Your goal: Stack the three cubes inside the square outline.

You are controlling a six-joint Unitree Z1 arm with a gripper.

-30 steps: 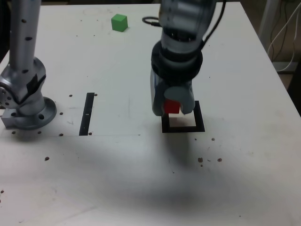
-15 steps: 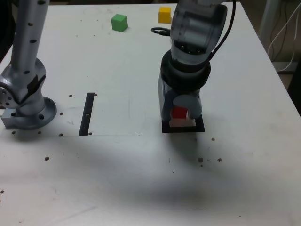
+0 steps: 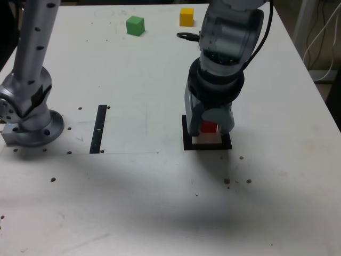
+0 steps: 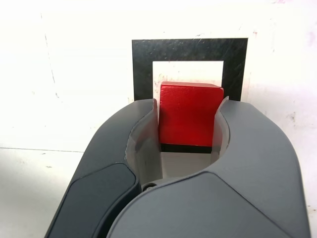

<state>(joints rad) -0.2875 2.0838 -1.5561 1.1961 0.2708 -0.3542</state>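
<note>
Arm base [image 3: 29, 114]: a grey column at the exterior view's far left, standing on the white counter [image 3: 133, 202].
Black strip [image 3: 98, 128]: a straight strip lying flat, just to the right of the base in the exterior view; not part of the job.
Green cube [image 3: 135, 25]: at the far edge of the counter, left of centre in the exterior view, untouched.
Yellow cube [image 3: 186, 16]: also at the far edge, to the right of the green one and well apart from it.
Hand [image 3: 209, 128]: lowered over the square, right of centre in the exterior view, pointing down and clenched on the red cube; in the wrist view [image 4: 190, 124] both inner faces press the cube's sides.
Red cube [image 4: 189, 114]: gripped between the two grey fingers [image 4: 143, 144], over the white middle of the square. Whether its underside touches the counter cannot be told.
Square [image 4: 143, 54]: black frame with a white centre; its far bar and both side bars show past the cube in the wrist view.
Step in hand: setting down the first cube, the base of the stack.
Next move: likely lower until the cube rests flat, release it, lift straight up clear, then go to the far edge for a second cube.
</note>
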